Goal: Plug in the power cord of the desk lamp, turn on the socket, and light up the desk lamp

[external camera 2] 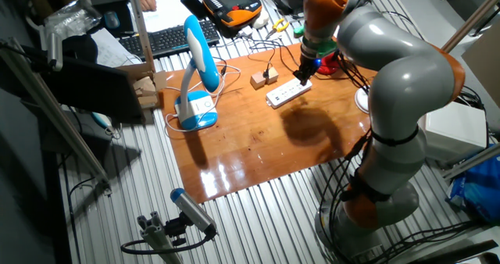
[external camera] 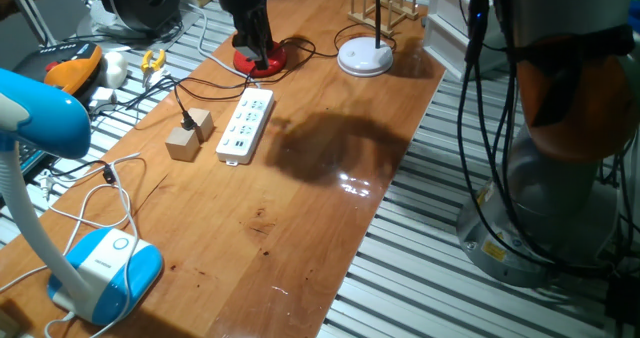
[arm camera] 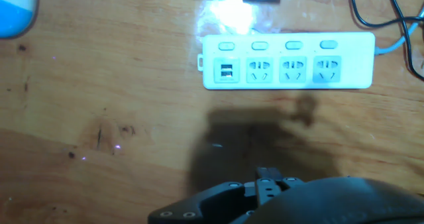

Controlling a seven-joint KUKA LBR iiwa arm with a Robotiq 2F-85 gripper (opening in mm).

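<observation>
The socket [external camera: 246, 125] is a long white strip lying on the wooden table, with a row of outlets and buttons [arm camera: 288, 61]. The desk lamp's red base [external camera: 262, 62] sits just behind its far end. The power cord [external camera: 178, 96] runs left from the base, and its black plug end [external camera: 185, 119] lies against the wooden blocks, apart from the socket. My gripper [external camera: 255, 44] hangs well above the red base and the socket's far end [external camera 2: 303, 73]. In the hand view its dark fingertips [arm camera: 268, 177] look pressed together with nothing between them.
Two small wooden blocks [external camera: 190, 135] stand left of the socket. A lamp with a white disc base [external camera: 365, 57] is at the back right. A large blue-and-white lamp [external camera: 105, 268] with a white cable occupies the near left corner. Tools and clutter lie beyond the table's left edge.
</observation>
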